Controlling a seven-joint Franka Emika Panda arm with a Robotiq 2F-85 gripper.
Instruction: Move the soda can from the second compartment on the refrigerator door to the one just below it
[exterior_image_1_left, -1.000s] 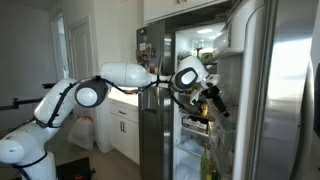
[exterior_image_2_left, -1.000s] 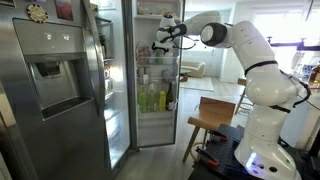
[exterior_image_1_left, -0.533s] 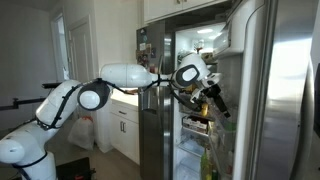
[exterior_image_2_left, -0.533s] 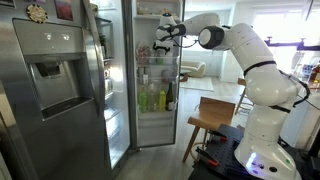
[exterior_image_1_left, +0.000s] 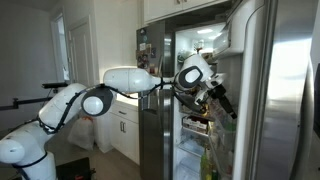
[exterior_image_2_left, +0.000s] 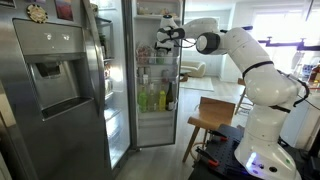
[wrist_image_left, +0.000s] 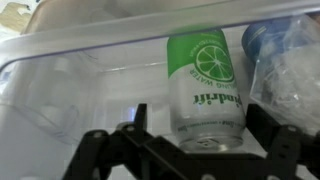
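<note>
Open refrigerator door (exterior_image_2_left: 157, 125), white lining, clear bins. A white robot arm (exterior_image_2_left: 245, 50) reaches toward an upper bin. Its gripper (exterior_image_1_left: 220, 102) has jaws spread wide apart. The green soda can (wrist_image_left: 205, 85) stands upright at twelve o'clock, between them.

- The arm (exterior_image_1_left: 130, 78) is reaching further toward the refrigerator door (exterior_image_1_left: 290, 90) in an exterior view, and its elbow (exterior_image_1_left: 97, 102) is sliding lower and nearer the fridge than a second ago.
- The claw (exterior_image_1_left: 222, 103) is edging closer to the door's inner side.
- In an exterior view, the wrist joint (exterior_image_2_left: 205, 42) is shifting toward the door's bins and rising slightly, carrying the claw (exterior_image_2_left: 163, 37) nearer them.
</note>
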